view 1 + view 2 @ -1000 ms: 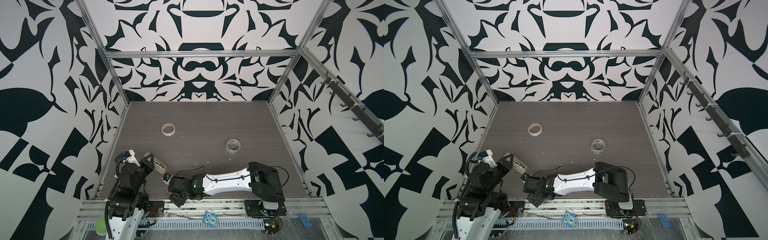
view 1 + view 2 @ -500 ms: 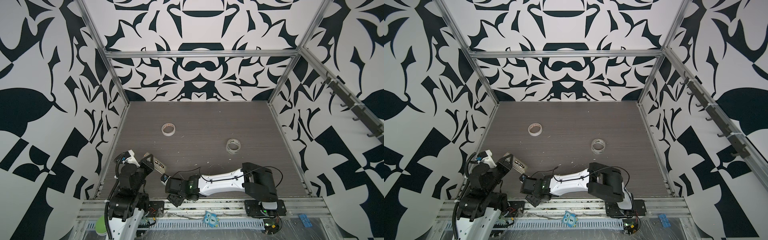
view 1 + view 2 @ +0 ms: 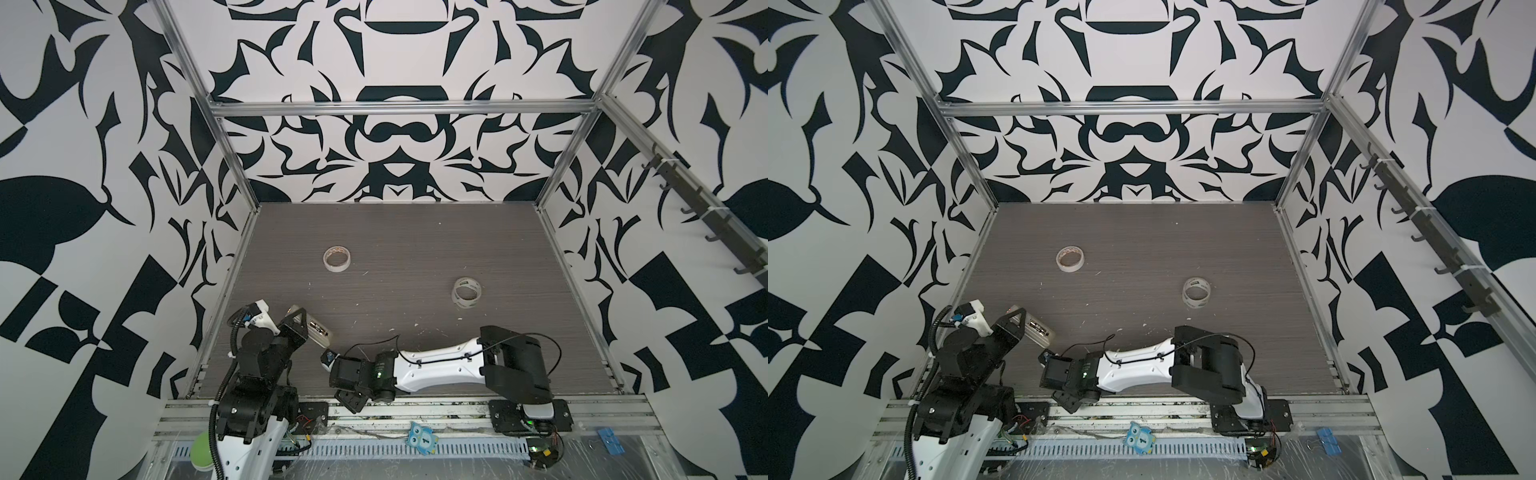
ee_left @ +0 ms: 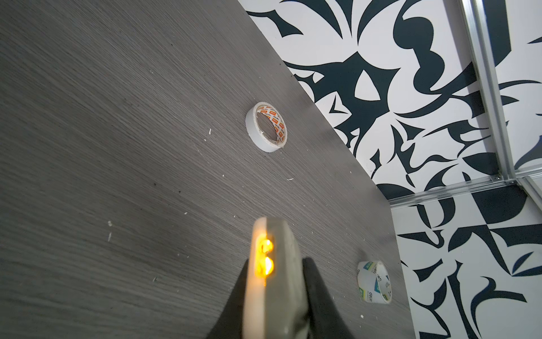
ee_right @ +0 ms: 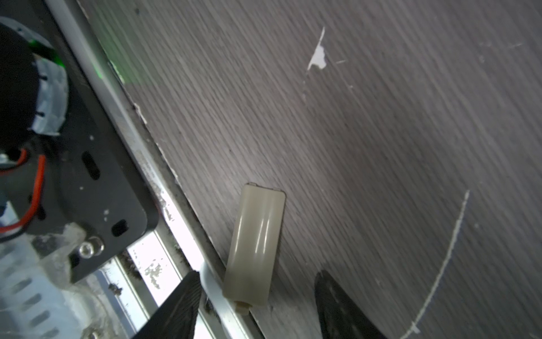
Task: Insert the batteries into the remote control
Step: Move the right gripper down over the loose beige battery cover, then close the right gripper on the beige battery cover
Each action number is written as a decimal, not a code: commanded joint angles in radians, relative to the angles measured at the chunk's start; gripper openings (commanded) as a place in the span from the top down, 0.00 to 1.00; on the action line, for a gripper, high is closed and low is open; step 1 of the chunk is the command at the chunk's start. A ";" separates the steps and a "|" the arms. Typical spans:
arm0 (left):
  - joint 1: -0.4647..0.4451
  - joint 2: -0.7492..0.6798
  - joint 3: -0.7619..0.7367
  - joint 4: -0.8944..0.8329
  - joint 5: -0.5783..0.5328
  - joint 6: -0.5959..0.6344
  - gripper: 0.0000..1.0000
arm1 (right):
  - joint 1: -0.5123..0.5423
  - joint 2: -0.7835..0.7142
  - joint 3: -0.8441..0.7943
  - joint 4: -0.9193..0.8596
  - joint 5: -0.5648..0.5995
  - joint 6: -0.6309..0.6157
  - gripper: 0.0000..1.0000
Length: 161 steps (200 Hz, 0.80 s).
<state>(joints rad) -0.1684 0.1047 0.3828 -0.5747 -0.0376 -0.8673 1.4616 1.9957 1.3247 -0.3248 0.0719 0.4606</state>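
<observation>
Grey wood-grain tabletop (image 3: 415, 249) fills the middle of both top views, boxed in by walls (image 3: 104, 166) printed with black-and-white shapes and by aluminium framing (image 3: 399, 107). At the lower left of those views the left gripper (image 3: 303, 326) is clamped on the slim white rectangular remote control (image 3: 322, 332), whose free end points toward the centre. The left wrist view shows its black fingers (image 4: 316, 293) pressing on both flat sides of the remote, with a narrow edge facing the camera. There the gold-orange ends of the two small batteries (image 4: 266, 264) glow inside an open recess. At lower centre the right gripper (image 3: 353, 399) hangs low over the table's front rim. In the right wrist view its jaws stand wide apart on either side of a small beige plastic cover (image 5: 258, 240) and touch it on neither side. That cover lies flat, one end reaching the metal rail (image 5: 181, 234). A white tape roll (image 3: 336, 258) with an orange-printed core sits left of centre and a clear tape roll (image 3: 466, 292) with green print sits right of centre, well apart
</observation>
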 commanded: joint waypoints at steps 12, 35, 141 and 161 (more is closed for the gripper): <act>0.000 -0.019 0.009 -0.014 -0.009 -0.009 1.00 | 0.008 -0.003 0.045 -0.011 0.000 -0.012 0.38; -0.001 -0.020 0.008 -0.014 -0.008 -0.009 1.00 | 0.008 0.002 0.047 -0.011 -0.001 -0.014 0.42; -0.001 -0.034 0.007 -0.009 -0.001 -0.010 1.00 | 0.007 0.026 0.066 -0.030 -0.001 -0.024 0.49; 0.000 -0.037 0.007 -0.009 -0.003 -0.009 1.00 | 0.007 0.029 0.065 -0.031 -0.001 -0.025 0.51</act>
<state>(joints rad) -0.1684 0.0830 0.3828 -0.5751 -0.0372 -0.8688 1.4639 2.0346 1.3605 -0.3378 0.0643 0.4419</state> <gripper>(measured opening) 0.241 0.497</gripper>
